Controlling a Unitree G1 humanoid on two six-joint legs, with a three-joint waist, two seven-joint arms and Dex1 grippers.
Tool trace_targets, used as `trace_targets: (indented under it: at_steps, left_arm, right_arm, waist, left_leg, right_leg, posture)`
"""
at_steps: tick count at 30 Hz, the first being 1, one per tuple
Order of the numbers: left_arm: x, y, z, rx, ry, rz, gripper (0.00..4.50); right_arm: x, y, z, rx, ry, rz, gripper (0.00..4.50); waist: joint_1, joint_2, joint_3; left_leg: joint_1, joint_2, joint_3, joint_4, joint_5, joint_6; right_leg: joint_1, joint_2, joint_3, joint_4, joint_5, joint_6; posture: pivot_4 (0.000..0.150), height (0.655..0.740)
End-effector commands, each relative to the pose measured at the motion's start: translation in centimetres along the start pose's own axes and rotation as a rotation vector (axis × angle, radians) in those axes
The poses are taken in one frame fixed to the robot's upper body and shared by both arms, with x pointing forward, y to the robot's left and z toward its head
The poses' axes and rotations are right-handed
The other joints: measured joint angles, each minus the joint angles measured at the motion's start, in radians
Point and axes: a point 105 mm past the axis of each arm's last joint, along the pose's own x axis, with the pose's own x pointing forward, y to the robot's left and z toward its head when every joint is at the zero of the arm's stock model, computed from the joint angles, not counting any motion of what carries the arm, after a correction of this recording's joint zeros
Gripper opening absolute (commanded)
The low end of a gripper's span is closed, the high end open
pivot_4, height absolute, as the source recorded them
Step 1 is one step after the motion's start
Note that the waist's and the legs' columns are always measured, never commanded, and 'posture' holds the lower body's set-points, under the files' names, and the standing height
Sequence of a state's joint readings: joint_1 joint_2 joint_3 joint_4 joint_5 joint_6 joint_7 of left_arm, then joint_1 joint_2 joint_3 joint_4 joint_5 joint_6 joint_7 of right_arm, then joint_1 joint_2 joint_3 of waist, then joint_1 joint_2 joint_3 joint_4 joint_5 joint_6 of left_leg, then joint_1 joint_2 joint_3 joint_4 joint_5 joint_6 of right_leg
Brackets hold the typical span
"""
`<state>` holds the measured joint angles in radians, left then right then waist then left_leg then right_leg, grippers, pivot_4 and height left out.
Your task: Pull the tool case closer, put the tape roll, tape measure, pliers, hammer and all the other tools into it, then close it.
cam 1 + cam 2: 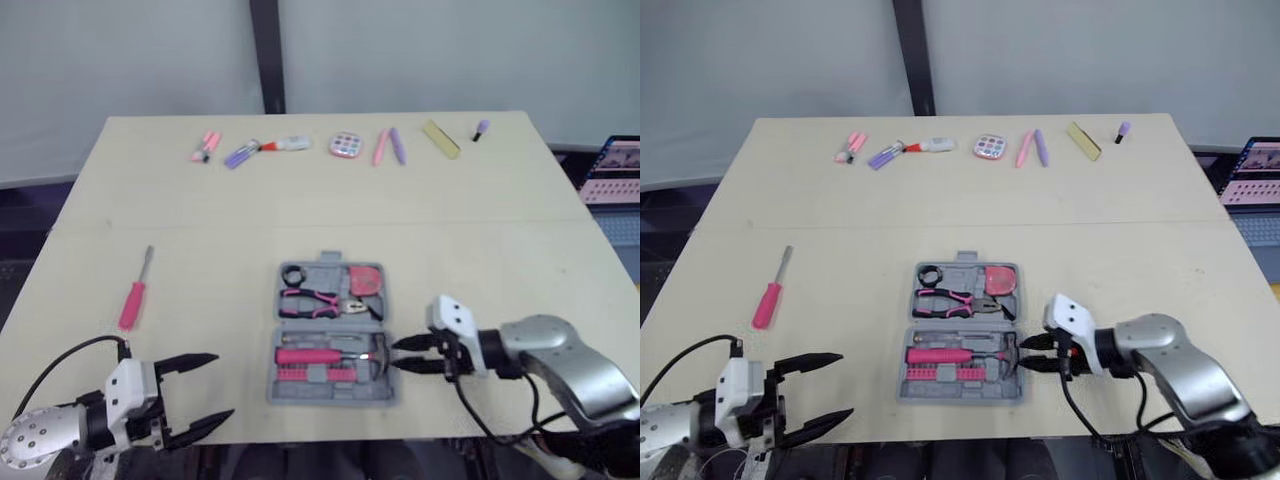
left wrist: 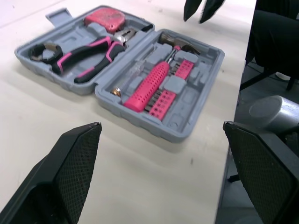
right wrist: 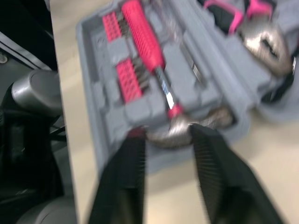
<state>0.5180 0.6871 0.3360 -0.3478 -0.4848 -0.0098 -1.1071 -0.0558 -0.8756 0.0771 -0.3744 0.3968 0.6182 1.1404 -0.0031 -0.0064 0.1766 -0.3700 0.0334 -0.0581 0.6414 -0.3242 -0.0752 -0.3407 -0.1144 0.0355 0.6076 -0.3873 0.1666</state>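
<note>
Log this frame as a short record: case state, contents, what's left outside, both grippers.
case: tool case, open, lid flat
inside: tape roll, pliers, tape measure, hammer
outside: pink screwdriver, on table left of case
left gripper: open, empty, by near-left table edge
right gripper: open, at case's right edge beside hammer head

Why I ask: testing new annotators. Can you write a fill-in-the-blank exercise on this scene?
The tool case lies ___ on the table.
The screwdriver lies outside it, on the robot's ___ side.
The gripper by the head of the hammer is the robot's ___ one.
Missing: open; left; right.
</note>
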Motion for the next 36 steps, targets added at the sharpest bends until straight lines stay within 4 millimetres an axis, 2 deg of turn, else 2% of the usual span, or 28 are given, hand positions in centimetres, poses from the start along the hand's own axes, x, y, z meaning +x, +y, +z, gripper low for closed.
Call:
trace_targets:
  at_steps: [1,2,3,6,8,12,18,23,26,30,34,36]
  left_arm:
    - [-0.5,-0.4,0.6,0.021,-0.020,-0.003,4.50]
    - [-0.6,-0.5,0.6,0.022,-0.019,-0.003,4.50]
    - [-0.7,-0.7,0.6,0.020,-0.018,-0.004,4.50]
    - [-1.3,-1.3,0.6,0.017,-0.007,0.008,4.50]
    - [-1.6,-1.6,0.4,0.015,0.005,0.019,4.50]
    - [-1.8,-1.6,0.4,0.006,0.016,0.039,4.50]
    - [-1.4,-1.3,1.4,0.018,0.014,0.053,4.50]
    - [-1.0,-0.4,2.5,-0.009,0.002,0.104,4.50]
    - [-1.5,1.3,2.7,-0.102,-0.025,0.258,4.50]
    - [-2.3,2.6,2.5,-0.220,-0.017,0.395,4.50]
    - [-2.9,3.9,1.1,-0.300,0.116,0.520,4.50]
    - [-2.9,3.9,1.4,-0.338,0.077,0.534,4.50]
  right_arm:
    - [-1.4,1.4,-0.1,-0.005,-0.002,0.035,3.71]
    - [-1.8,1.7,-0.4,0.005,0.008,0.040,4.21]
    - [-2.2,2.0,-0.9,0.013,0.023,0.039,4.44]
    - [-3.6,2.6,-2.6,0.031,0.067,0.024,4.44]
    - [-4.0,2.7,-3.0,0.035,0.061,0.006,4.44]
    - [-4.1,2.4,-3.6,-0.006,0.038,-0.038,4.44]
    - [-4.0,2.5,-3.9,-0.012,-0.035,-0.077,4.44]
    - [-4.0,2.3,-3.0,-0.049,-0.122,-0.107,4.44]
    - [-4.2,2.0,-2.5,-0.158,-0.193,-0.149,4.44]
    - [-3.8,2.6,-2.0,-0.225,-0.254,-0.139,4.44]
    - [-3.2,3.2,-1.6,-0.239,-0.282,-0.102,4.44]
    - [-3.0,3.2,-1.4,-0.246,-0.303,-0.101,4.44]
  waist:
    - [0.001,0.000,0.000]
    - [0.001,0.000,0.000]
    - [0.001,0.000,0.000]
    - [0.002,-0.001,0.001]
    - [0.000,-0.003,0.002]
    - [0.000,-0.003,0.002]
    - [0.002,-0.004,0.003]
    - [0.001,-0.003,0.003]
    - [0.000,-0.004,0.003]
    - [-0.001,-0.003,0.003]
    - [0.000,-0.003,0.003]
    - [0.000,-0.003,0.003]
  left_leg:
    - [0.000,0.000,0.000,0.001,0.000,0.000]
    - [0.000,0.000,0.000,0.002,0.000,0.000]
    - [0.000,0.000,0.000,0.003,0.000,0.000]
    - [-0.001,0.000,0.000,0.004,-0.001,0.001]
    - [-0.001,0.000,0.000,0.004,-0.001,0.002]
    - [0.000,0.000,0.001,0.005,-0.001,0.002]
    - [0.000,0.000,0.001,0.005,-0.001,0.002]
    - [0.000,0.000,0.001,0.005,0.000,0.002]
    - [0.000,0.000,0.001,0.005,0.000,0.001]
    - [0.000,0.000,0.001,0.005,0.000,0.002]
    - [0.001,0.000,0.001,0.006,0.000,0.001]
    - [0.001,0.000,0.001,0.006,0.001,0.001]
  right_leg:
    - [0.000,0.000,0.000,0.001,0.000,0.000]
    - [0.001,0.000,0.000,0.001,0.000,0.000]
    - [0.001,0.000,0.000,0.001,0.000,0.000]
    - [0.001,0.000,0.001,0.001,0.001,0.000]
    - [0.001,0.000,0.001,0.001,0.001,0.000]
    - [0.001,0.000,0.002,0.001,0.002,0.001]
    - [0.002,0.000,0.003,0.001,0.003,0.001]
    - [0.002,0.000,0.003,0.001,0.003,0.001]
    - [0.002,0.001,0.003,0.001,0.003,0.002]
    - [0.002,0.001,0.004,0.001,0.003,0.002]
    - [0.003,0.001,0.004,0.002,0.003,0.002]
    - [0.003,0.001,0.004,0.003,0.003,0.002]
  posture:
    - [0.150,0.7400]
    - [0.150,0.7400]
    - [0.150,0.7400]
    - [0.150,0.7400]
    - [0.150,0.7400]
    - [0.150,0.7400]
    - [0.150,0.7400]
    - [0.150,0.7400]
    - [0.150,0.7400]
    - [0.150,0.7400]
    - [0.150,0.7400]
    - [0.150,0.7400]
